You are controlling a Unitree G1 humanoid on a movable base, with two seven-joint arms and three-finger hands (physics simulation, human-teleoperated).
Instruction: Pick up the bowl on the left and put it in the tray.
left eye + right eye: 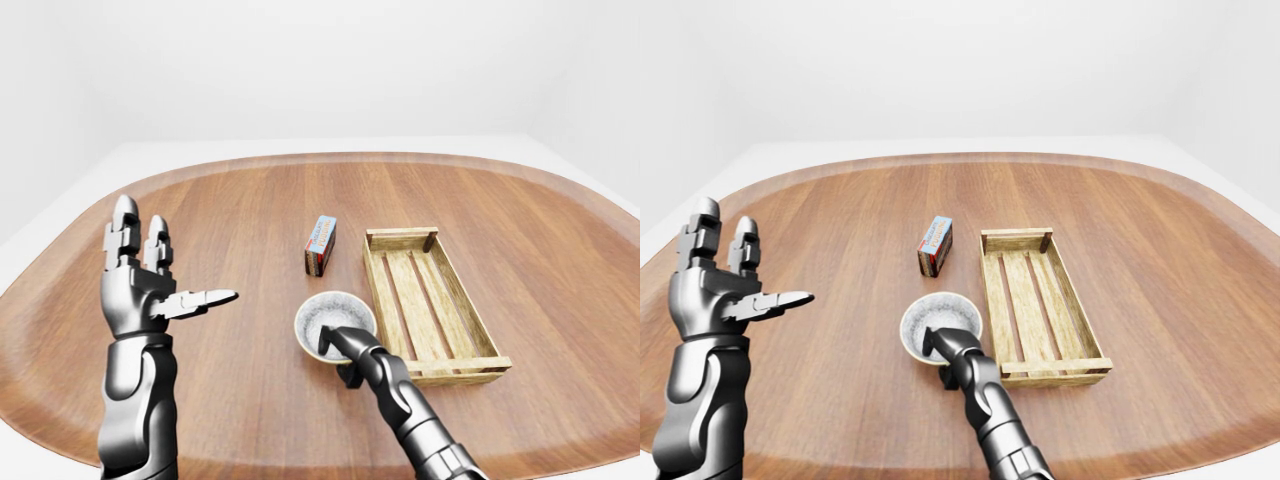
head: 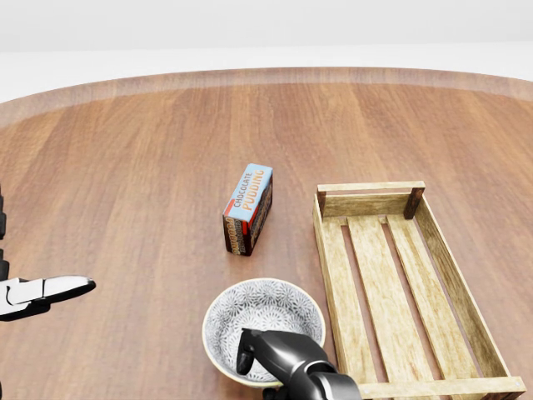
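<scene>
Grey-white floral-pattern bowl w/ cream rim, pale wood tray, blue/red/brown pudding box, red-brown woodgrain table

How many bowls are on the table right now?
1. The bowl sits at the head view's bottom centre, left of the tray, with the right hand at its lower rim. None appears hidden.

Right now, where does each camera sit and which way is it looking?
Head view: on the head, pitched down at the table; shows bowl, chocolate pudding box, wooden tray; right hand hooked over the bowl's rim, left hand only a sliver at the left edge.
Left-eye view: on the head, wider, looking across the table to the white wall; raised open left hand and right arm show.
Right-eye view: its twin; everything sits further left.
Shared: all three show the same three things and both hands.
</scene>
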